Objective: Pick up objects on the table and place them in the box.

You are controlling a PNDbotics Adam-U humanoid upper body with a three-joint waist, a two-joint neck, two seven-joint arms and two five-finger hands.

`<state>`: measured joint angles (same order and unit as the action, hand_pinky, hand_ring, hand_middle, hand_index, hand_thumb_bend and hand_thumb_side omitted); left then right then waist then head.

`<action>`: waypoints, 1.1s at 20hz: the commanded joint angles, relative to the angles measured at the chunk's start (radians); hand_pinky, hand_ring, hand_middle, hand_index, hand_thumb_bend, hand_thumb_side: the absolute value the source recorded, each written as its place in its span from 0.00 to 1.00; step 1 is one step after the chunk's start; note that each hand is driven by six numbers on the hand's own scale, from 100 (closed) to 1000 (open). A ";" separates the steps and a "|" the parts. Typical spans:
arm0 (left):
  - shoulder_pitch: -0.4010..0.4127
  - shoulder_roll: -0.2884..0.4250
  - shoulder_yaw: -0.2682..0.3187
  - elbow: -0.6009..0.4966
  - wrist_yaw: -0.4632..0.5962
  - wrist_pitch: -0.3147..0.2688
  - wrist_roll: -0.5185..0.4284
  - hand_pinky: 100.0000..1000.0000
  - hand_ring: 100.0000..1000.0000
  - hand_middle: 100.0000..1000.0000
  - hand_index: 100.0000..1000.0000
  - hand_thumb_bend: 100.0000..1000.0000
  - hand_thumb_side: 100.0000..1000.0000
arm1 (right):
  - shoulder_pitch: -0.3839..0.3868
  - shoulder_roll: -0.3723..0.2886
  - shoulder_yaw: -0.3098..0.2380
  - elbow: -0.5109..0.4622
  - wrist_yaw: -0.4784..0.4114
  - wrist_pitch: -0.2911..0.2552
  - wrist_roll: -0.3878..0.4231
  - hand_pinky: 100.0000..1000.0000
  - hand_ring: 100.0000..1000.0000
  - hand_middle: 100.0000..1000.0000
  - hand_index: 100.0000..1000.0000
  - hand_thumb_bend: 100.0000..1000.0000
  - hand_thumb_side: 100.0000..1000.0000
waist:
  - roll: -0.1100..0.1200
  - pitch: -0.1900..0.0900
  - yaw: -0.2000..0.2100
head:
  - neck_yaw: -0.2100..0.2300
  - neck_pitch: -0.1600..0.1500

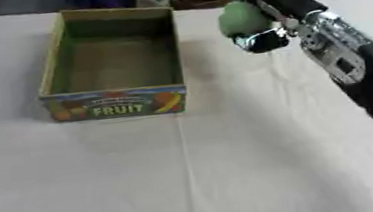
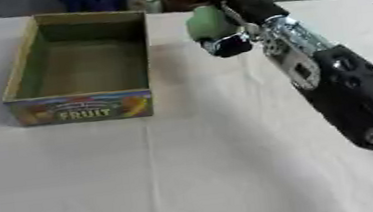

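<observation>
Right hand (image 1: 262, 28) in the upper right of the frame, fingers curled round a pale green round object (image 1: 242, 18), held just right of the box's (image 1: 118, 103) right wall and seemingly above the white table (image 1: 189, 178). Box in the upper left, open-topped, nothing visible inside (front panel printed "FRUIT"). Left hand nowhere in view.

Step in hand, by the look of it: carrying the green object across to the box. Best done by moving leftward with enough height to clear the right wall, stopping over the middle of the interior, then lowering before uncurling the fingers. Worth avoiding: clipping the rim with the forearm and shoving the light cardboard sideways, or releasing over the wall itself.
</observation>
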<state>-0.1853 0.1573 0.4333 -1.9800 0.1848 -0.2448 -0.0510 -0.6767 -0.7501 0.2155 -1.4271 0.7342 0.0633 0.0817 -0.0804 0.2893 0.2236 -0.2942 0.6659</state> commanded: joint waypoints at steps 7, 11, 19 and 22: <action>-0.001 0.016 -0.004 -0.020 -0.001 -0.006 -0.005 0.38 0.37 0.42 0.56 0.00 0.74 | -0.057 -0.082 0.006 -0.193 -0.140 0.027 -0.044 0.66 0.61 0.31 0.61 0.00 0.38 | 0.009 -0.020 0.004 | -0.016 -0.003; 0.000 0.019 -0.008 -0.020 0.001 -0.008 -0.008 0.38 0.37 0.42 0.56 0.00 0.74 | -0.100 -0.082 0.025 -0.242 -0.204 0.036 -0.024 0.66 0.62 0.31 0.61 0.00 0.39 | 0.008 -0.022 0.015 | -0.027 -0.003; -0.004 0.022 -0.017 -0.020 0.011 -0.013 -0.016 0.38 0.37 0.42 0.56 0.00 0.74 | -0.231 0.014 0.082 -0.217 -0.263 0.037 0.040 0.68 0.63 0.33 0.62 0.00 0.41 | 0.004 -0.020 0.037 | -0.061 -0.012; -0.008 0.016 -0.023 -0.020 0.013 -0.010 -0.024 0.38 0.37 0.42 0.56 0.00 0.74 | -0.287 0.077 0.104 -0.167 -0.243 0.028 0.074 0.68 0.63 0.33 0.62 0.00 0.43 | 0.004 -0.014 0.046 | -0.078 -0.021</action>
<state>-0.1856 0.1581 0.4140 -1.9800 0.1940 -0.2544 -0.0686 -0.9400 -0.6789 0.3209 -1.6051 0.4842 0.0945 0.1427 -0.0821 0.2908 0.2696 -0.3635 0.6583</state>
